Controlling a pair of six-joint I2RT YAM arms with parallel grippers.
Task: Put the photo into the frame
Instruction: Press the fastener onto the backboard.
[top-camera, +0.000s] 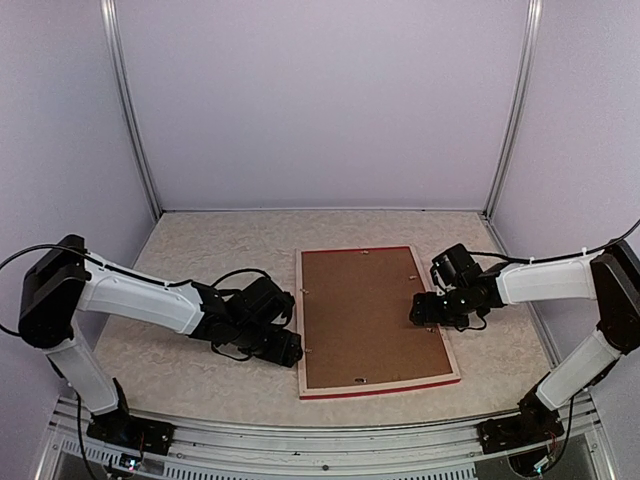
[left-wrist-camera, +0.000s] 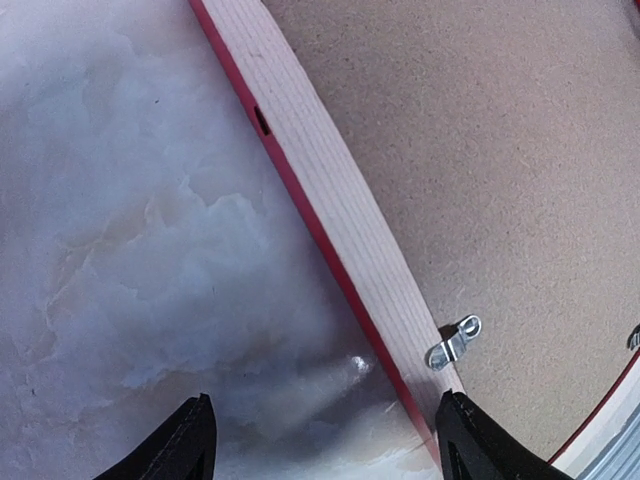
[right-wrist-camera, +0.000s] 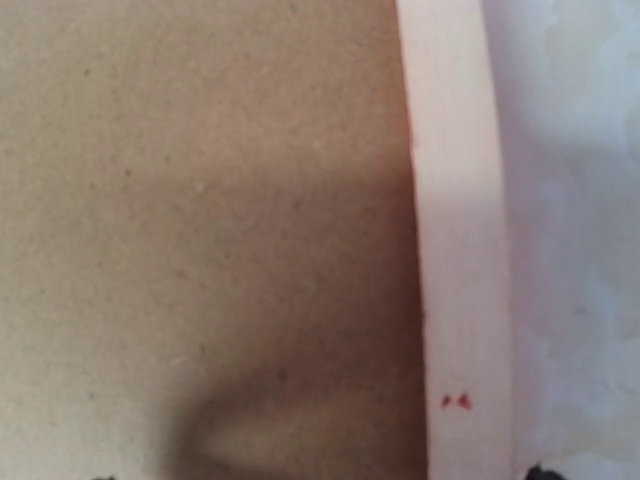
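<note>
The frame (top-camera: 301, 330) lies face down in the middle of the table, pale wood back up, its red edge showing along the near side. A brown backing board (top-camera: 370, 315) fills it. The photo is hidden. My left gripper (top-camera: 293, 347) is open at the frame's left rail (left-wrist-camera: 330, 190): one finger (left-wrist-camera: 195, 440) is over the table, the other (left-wrist-camera: 470, 440) over the rail beside a small metal tab (left-wrist-camera: 453, 342). My right gripper (top-camera: 416, 310) is open low over the frame's right rail (right-wrist-camera: 455, 250) and the backing board (right-wrist-camera: 200, 200); only its fingertips' ends show in the right wrist view.
The pale marbled table (top-camera: 200, 250) runs to lilac walls at the back and both sides, with upright metal posts (top-camera: 130, 110) in the corners. An aluminium rail (top-camera: 320, 440) crosses the near edge by the arm bases.
</note>
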